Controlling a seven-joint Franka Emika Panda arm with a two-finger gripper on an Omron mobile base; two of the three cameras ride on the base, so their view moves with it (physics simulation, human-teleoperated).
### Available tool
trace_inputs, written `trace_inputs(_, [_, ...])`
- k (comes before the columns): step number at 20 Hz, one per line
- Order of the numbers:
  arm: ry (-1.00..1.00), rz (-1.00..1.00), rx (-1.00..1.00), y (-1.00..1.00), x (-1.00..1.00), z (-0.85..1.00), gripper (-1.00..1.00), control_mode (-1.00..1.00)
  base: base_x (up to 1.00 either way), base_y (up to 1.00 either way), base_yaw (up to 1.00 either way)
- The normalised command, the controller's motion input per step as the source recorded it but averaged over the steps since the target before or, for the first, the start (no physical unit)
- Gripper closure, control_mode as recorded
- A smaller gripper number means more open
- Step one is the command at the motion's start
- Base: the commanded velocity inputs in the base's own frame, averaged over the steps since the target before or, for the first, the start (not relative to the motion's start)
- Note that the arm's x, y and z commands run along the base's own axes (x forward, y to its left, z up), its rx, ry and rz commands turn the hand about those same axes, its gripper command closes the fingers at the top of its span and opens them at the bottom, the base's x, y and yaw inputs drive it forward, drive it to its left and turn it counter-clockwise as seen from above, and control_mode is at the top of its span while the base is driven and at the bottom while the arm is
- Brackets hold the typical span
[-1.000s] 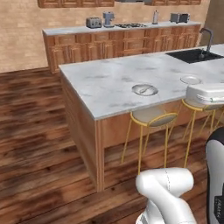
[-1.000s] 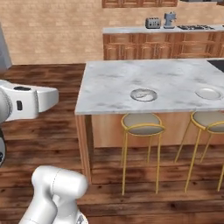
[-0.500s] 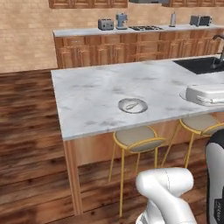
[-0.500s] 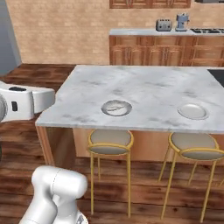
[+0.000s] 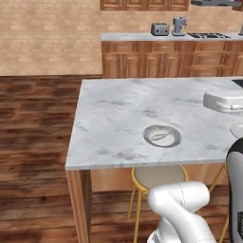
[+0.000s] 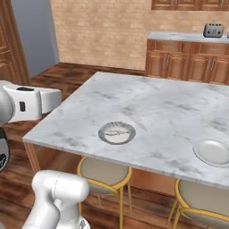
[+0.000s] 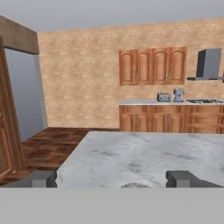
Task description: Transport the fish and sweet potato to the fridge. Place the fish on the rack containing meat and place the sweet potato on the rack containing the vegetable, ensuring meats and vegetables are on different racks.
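Observation:
A small slender silvery fish (image 5: 160, 137) lies in a shallow grey dish (image 5: 173, 140) near the front edge of the marble island. From the right base view the fish (image 6: 117, 132) and its dish (image 6: 103, 134) sit just ahead of the arm. In the hand view my gripper (image 7: 111, 181) is open, its fingertips (image 7: 43, 178) wide apart with nothing between them, and the dish's rim (image 7: 135, 185) peeks up low between them. A tall grey front, which looks like the fridge (image 6: 36, 36), stands far left. The sweet potato, the racks, the meat and the vegetable are out of view.
An empty grey plate (image 6: 214, 151) rests further right on the island (image 5: 114, 114), and the white shape at the right in the left base view is my own hand. Yellow-legged stools (image 6: 105, 172) stand under the front edge. A back counter holds a toaster (image 5: 160, 29).
The whole picture has shifted because the base has driven: the island and the dish with the fish now appear closer and larger. The gripper stays open.

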Motion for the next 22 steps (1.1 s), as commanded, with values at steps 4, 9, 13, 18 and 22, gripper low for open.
trace_inputs(4, [0.0,0.0,0.0,0.0,0.0,0.0,-1.0,1.0,1.0,-0.4,0.22])
trace_inputs(9, [0.0,0.0,0.0,0.0,0.0,0.0,-1.0,1.0,0.99,-0.43,0.22])
trace_inputs(13, [0.0,0.0,0.0,0.0,0.0,0.0,-1.0,1.0,0.74,-0.44,0.26])
trace_inputs(18, [0.07,0.02,0.04,-0.19,0.4,0.0,-1.0,-1.0,0.44,-0.22,0.1])
trace_inputs(22, [0.27,-0.01,0.01,-0.29,0.98,-0.05,-1.0,-1.0,0.0,0.0,0.0])
